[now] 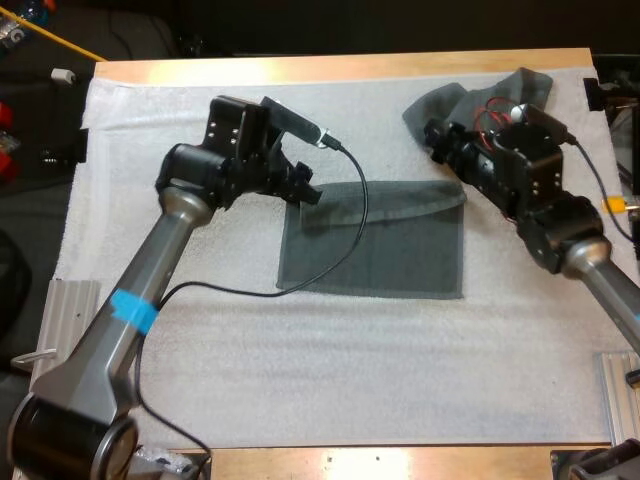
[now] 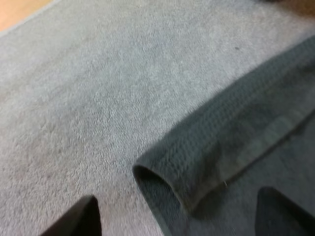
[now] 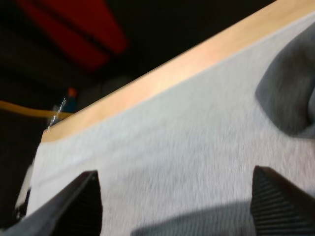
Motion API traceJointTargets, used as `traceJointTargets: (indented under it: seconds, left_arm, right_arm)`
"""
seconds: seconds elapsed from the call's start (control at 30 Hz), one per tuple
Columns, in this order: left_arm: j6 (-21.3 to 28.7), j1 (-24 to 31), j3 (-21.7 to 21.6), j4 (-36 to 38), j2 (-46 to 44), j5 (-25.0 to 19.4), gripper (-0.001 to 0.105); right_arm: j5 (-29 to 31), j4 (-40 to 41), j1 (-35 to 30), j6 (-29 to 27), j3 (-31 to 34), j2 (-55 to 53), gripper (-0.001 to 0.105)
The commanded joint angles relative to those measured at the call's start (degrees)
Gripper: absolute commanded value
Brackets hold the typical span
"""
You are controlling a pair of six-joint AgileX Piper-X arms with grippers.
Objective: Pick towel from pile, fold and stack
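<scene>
Towel folded flat lies in the middle of our white mat, its far left corner in front of our left gripper, whose fingers stand apart and clear of it. A crumpled towel sits at the mat's far right, just beside our right gripper, whose fingers are also parted, holding nothing.

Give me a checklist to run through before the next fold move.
1. Left gripper open: ok, its fingers stand apart, clear of cloth.
2. Towel corner between the left fingers: not yet, the folded corner lies below them.
3. Right gripper open: ok, its fingers stand apart.
4. Right fingers around the towel's far right corner: not yet, mostly mat between them.
5. Towel flat on the mat: ok in the high view.
6. Crumpled towel apart from the flat one: ok, white mat shows in the gap.
</scene>
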Motion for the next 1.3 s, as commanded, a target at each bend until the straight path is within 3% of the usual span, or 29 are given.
traceJointTargets:
  seconds: [0.0,0.17,0.3,0.4,0.53,0.7,1.03,1.27]
  left_arm:
    - [-0.3,0.0,-0.5,1.7,-1.6,-0.5,0.062]
    - [-0.3,0.0,-0.5,6.9,-6.5,-0.5,0.062]
    - [-0.6,-0.2,-0.5,10.9,-10.3,2.0,0.062]
    - [-0.7,-0.2,-0.5,13.9,-12.9,4.9,0.062]
    - [-0.8,-0.2,-0.5,16.5,-15.8,7.1,0.062]
    - [-0.8,-0.2,-0.5,18.9,-17.7,7.4,0.062]
    - [-1.5,-0.2,1.6,20.6,-17.8,9.8,0.062]
    - [-2.0,-0.2,3.2,20.6,-17.8,9.8,0.062]
  right_arm:
    - [-1.2,3.0,-0.1,-1.5,-0.3,-1.9,0.062]
    - [-1.3,12.6,-0.1,-7.1,-0.3,-7.9,0.062]
    - [-1.6,17.7,0.4,-12.1,-0.3,-11.3,0.058]
    - [-2.2,20.7,1.3,-14.0,-0.3,-13.1,0.037]
    - [-2.9,22.2,3.4,-17.3,-0.5,-13.6,0.0]
    - [-3.0,22.9,5.0,-17.8,-2.1,-11.1,0.0]
    - [-5.5,37.3,4.9,-20.2,-13.5,2.3,0.0]
    - [-7.7,42.1,4.9,-20.3,-19.8,11.4,0.0]
